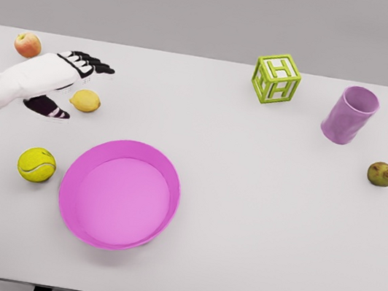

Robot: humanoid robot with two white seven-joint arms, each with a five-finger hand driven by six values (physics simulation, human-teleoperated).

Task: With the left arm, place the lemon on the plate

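A yellow lemon (86, 101) lies on the white table, left of centre. My left hand (73, 84) hovers right beside it with fingers spread, the black fingertips (99, 68) reaching past the lemon's far side and the thumb (48, 108) on its near left. The hand holds nothing. A large pink plate (166, 178) sits below and to the right of the lemon, near the table's front. The right arm does not show.
A red apple (27, 44) lies at the far left corner, behind the hand. A tennis ball (37, 164) rests left of the plate. A green letter cube (276, 78), a purple cup (350, 115) and a brownish pear (383, 174) stand on the right side.
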